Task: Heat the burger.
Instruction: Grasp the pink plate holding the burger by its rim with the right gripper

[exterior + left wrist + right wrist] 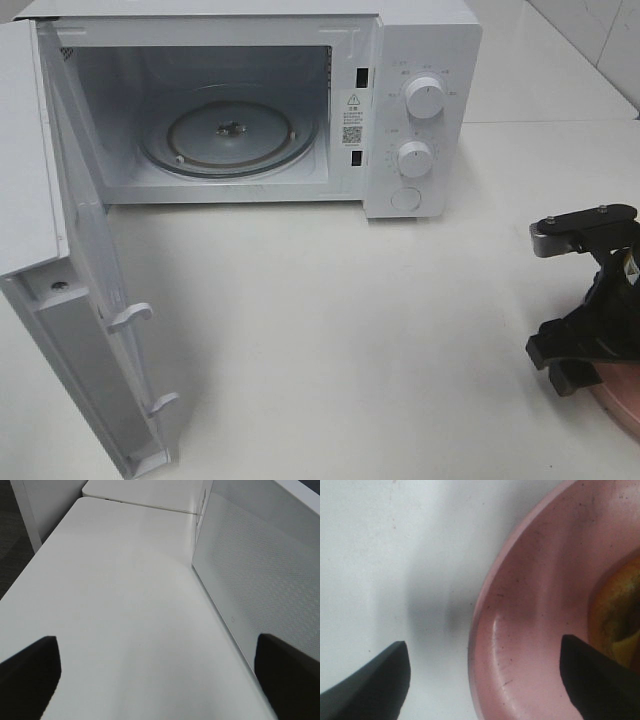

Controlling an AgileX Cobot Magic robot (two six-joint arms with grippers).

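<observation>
Right wrist view: the right gripper (482, 650), jaws spread and empty, straddles the rim of the pink plate (535, 605) bearing the burger (620, 615); best to pinch that rim squarely and keep the plate level.

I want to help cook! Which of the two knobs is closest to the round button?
The lower knob: it sits just above the button. The upper knob is farther up, with the lower one between it and the button.

Glossy pink plate (530, 630); smooth white table (350, 320); glass turntable (230, 135).
</observation>
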